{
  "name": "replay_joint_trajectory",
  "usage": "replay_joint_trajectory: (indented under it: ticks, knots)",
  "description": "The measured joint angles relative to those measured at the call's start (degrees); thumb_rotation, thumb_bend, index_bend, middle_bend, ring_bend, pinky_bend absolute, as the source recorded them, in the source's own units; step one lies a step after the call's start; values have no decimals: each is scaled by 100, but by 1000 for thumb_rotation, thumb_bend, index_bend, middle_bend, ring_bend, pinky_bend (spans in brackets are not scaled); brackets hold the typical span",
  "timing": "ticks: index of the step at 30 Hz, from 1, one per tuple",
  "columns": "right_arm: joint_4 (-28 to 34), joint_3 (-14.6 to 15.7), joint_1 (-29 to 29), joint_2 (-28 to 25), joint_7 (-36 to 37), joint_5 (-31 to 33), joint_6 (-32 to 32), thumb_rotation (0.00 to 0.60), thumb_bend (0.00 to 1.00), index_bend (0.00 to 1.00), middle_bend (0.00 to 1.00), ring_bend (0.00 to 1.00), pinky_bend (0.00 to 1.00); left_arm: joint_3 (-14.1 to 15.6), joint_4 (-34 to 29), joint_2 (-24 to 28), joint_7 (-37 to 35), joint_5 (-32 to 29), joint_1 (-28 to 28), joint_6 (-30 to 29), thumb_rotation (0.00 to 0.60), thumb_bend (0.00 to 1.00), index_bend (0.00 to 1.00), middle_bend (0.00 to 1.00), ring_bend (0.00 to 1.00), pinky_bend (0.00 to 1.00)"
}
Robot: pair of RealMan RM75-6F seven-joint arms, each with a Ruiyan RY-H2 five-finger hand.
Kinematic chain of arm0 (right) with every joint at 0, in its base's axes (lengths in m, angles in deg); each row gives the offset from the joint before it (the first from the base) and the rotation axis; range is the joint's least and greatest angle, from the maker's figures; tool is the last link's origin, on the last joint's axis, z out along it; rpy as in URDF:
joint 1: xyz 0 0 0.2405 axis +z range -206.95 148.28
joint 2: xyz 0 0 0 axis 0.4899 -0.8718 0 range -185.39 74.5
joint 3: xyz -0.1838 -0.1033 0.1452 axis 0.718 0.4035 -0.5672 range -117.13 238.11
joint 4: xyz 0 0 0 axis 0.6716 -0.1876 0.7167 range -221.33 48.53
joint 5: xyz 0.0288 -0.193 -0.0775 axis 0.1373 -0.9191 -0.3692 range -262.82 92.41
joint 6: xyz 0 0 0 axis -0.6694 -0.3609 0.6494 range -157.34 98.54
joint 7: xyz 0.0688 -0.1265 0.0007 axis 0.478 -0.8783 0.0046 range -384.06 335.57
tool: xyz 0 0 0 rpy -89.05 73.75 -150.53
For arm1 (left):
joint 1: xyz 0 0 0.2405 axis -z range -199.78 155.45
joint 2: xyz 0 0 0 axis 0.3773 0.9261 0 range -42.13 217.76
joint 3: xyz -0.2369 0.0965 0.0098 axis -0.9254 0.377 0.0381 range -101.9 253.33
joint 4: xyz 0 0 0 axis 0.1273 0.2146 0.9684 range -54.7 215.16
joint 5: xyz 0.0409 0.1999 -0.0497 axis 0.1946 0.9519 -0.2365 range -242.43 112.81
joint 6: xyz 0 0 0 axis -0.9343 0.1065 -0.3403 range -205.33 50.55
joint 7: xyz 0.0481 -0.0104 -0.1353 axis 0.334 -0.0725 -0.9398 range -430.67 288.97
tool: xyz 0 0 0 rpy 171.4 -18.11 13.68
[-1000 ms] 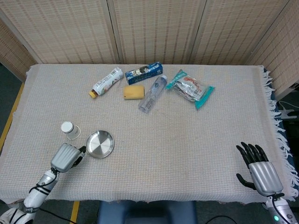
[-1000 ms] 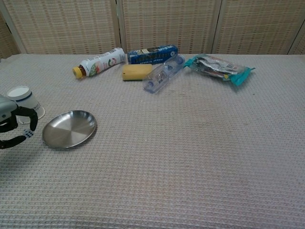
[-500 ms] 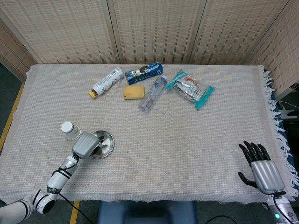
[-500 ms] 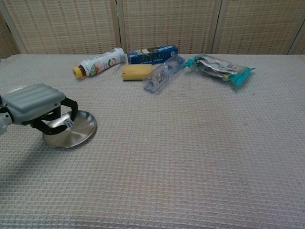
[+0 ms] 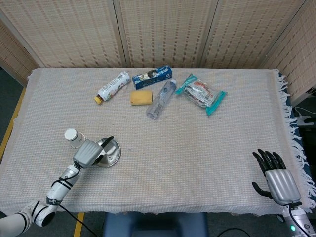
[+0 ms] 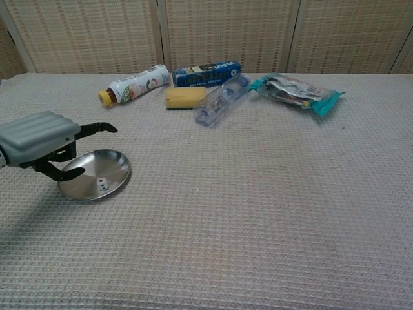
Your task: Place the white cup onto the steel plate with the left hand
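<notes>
Left hand (image 5: pixel 89 152) has uncurled, fingers spread over steel plate (image 6: pixel 103 185).

The left hand (image 5: pixel 90 152) had a ribbed, pale grey shell over its back, with black fingers (image 6: pixel 97 128) coming out from under it. Behind it ran a slim silver-white forearm ringed with black bands, a thin black cable looping beside it, and a rounded white joint with a dark ring at the picture's edge. The right hand (image 5: pixel 274 178) matched it: the same ribbed grey back plate, black fingers (image 5: pixel 263 159), and a small green light at its wrist.
</notes>
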Motion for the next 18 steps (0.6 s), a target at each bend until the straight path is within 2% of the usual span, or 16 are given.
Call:
replay_joint_trajectory:
  ticks: [5,6,7,8,10,12,13,14,16,18]
  knots:
    - [19,4,-16,-31,39,-33,-52,532,200,0,0,0,0,-27,-283,375,-215,-43,-205,-437,600,380,30,982,919,940]
    - [20,7,-18,-34,49,-45,-58,532,200,0,0,0,0,-55,-350,509,-280,-129,-250,-472,600,378,20,956,912,938]
    - [21,11,-19,-36,52,-52,-58,532,200,0,0,0,0,-76,-401,607,-325,-216,-275,-460,600,375,9,874,883,926]
    - [23,16,-17,-37,53,-59,-54,532,200,0,0,0,0,-97,-455,703,-363,-318,-297,-420,600,371,3,712,773,874]
    - [30,24,-12,-35,51,-73,-44,531,199,0,0,0,0,-135,-608,916,-414,-573,-340,-246,600,367,5,486,538,753]
    - [32,26,-12,-34,47,-75,-44,532,199,0,0,0,0,-165,-767,1069,-417,-765,-384,-94,600,363,7,319,320,588]
    - [33,26,-12,-33,47,-76,-44,532,200,0,0,0,0,-175,-809,1102,-405,-800,-399,-70,600,359,6,180,145,420]
    - [35,28,-12,-33,44,-80,-45,531,200,0,0,0,0,-180,-828,1117,-378,-815,-410,-69,600,355,3,79,45,270]
    - [42,32,-16,-31,36,-95,-59,533,200,0,0,0,0,-191,-863,1138,-267,-847,-447,-128,600,354,0,7,0,145]
    - [51,44,-26,-33,32,-119,-77,533,199,0,0,0,0,-203,-909,1143,-207,-884,-454,-161,600,354,0,0,0,103]
